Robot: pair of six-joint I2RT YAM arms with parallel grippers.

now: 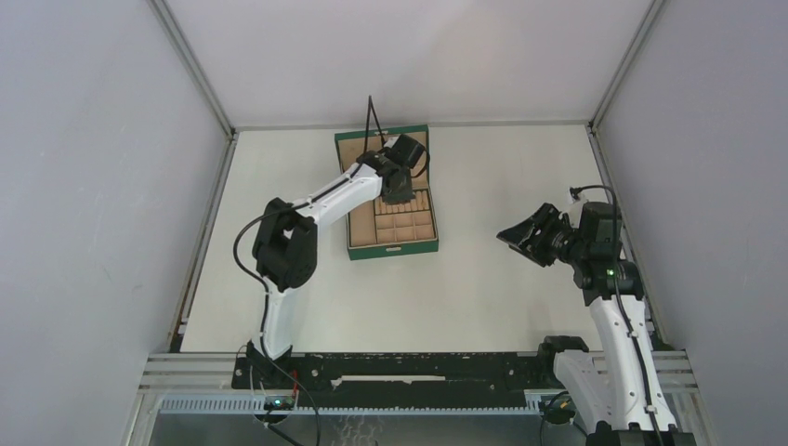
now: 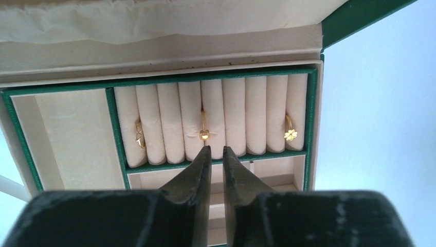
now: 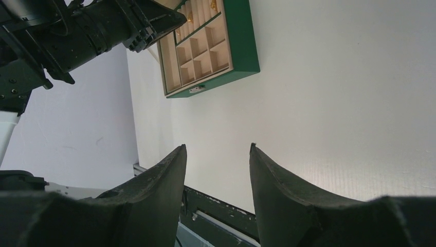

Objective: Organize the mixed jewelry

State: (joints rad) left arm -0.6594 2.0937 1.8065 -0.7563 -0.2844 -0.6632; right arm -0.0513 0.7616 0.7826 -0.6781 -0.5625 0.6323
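Three thin gold-coloured rings sit in slots of the cream padded roll section (image 2: 169, 118) of the dark green box (image 2: 154, 81). The middle ring (image 2: 204, 132) lies just beyond the fingertips of the left gripper (image 2: 216, 150), the left-hand ring (image 2: 139, 135) and right-hand ring (image 2: 290, 132) lie to either side. Fingers of the left gripper stand narrowly parted, holding nothing. Fingers of the right gripper (image 3: 217, 154) stand wide and empty, well apart from the box.

One camera hangs high behind my shoulders, looking down on the whole table (image 1: 483, 288). My left wrist camera peers past my left gripper (image 2: 216, 148), close over the green box (image 2: 360, 20). My right wrist one sees that same box from well away across the table.
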